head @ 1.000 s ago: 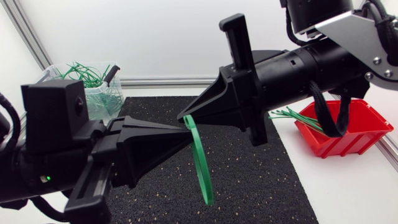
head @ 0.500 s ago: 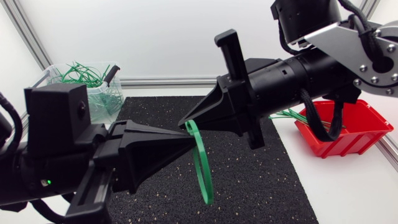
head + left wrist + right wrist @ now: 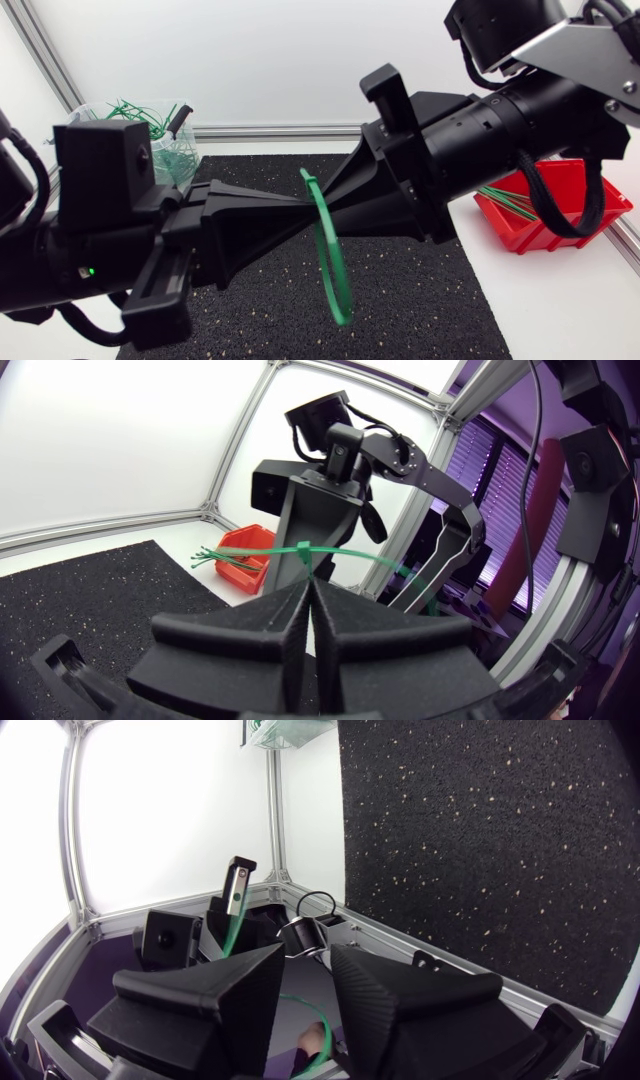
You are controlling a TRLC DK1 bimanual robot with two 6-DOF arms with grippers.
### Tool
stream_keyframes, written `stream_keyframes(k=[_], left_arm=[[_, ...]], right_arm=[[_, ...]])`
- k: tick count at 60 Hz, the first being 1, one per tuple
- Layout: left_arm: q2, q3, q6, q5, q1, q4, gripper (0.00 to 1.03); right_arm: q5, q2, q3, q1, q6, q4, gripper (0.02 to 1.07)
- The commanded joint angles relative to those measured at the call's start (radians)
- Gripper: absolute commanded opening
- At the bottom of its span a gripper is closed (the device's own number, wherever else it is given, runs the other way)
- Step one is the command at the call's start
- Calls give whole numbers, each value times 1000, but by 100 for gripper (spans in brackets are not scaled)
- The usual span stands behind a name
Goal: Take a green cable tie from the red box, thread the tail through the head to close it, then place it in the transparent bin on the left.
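The left tool (image 3: 308,582) is clamped on the green cable tie (image 3: 331,256) near its head, the rest curving down below its tip. The right tool (image 3: 308,960) meets it tip to tip, fingers apart (the tie shows in their gap).

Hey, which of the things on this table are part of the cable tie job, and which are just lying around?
Job:
tie, gripped by the left pincer
right pincer
red box
bin

Lying about:
black mat
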Motion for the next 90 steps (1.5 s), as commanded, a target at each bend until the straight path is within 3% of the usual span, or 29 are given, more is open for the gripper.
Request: stream_keyframes(k=[1, 3, 7, 25, 28, 31, 39, 50, 56, 72, 79, 82, 90], left_arm=[[21, 42, 9, -21, 14, -24, 4], [31, 55, 21, -45, 17, -49, 4], [48, 70, 49, -80, 20, -88, 4], [74, 159, 185, -238, 92, -297, 4], [74, 168, 205, -254, 107, -320, 4], [77, 188, 248, -294, 155, -355, 4], [81, 213, 340, -349, 276, -400, 4], [137, 249, 452, -357, 526, -371, 4], [205, 269, 507, -360, 684, -280, 4], [403, 441, 589, -369, 948, -150, 4], [528, 555, 607, -367, 1025, -137, 4], [602, 599, 615, -369, 1052, -85, 4], [762, 703, 644, -404, 1075, -62, 4]], right_arm=[[60, 11, 33, 5, -125, -53, 59], [132, 15, 41, 2, -157, -64, 61], [184, 37, 61, -13, -228, -101, 70], [506, 44, 84, -97, -443, -148, 75], [577, 35, 85, -97, -489, -159, 81], [684, 21, 85, -97, -550, -168, 91], [822, 0, 78, -128, -659, -176, 92], [923, -43, 69, -193, -747, -176, 92], [979, -80, 65, -232, -788, -163, 92], [1074, -167, 0, -320, -883, -51, 92], [1083, -203, -22, -366, -915, -18, 92], [1095, -221, -34, -370, -928, -4, 92], [1135, -267, -66, -370, -947, 21, 92]])
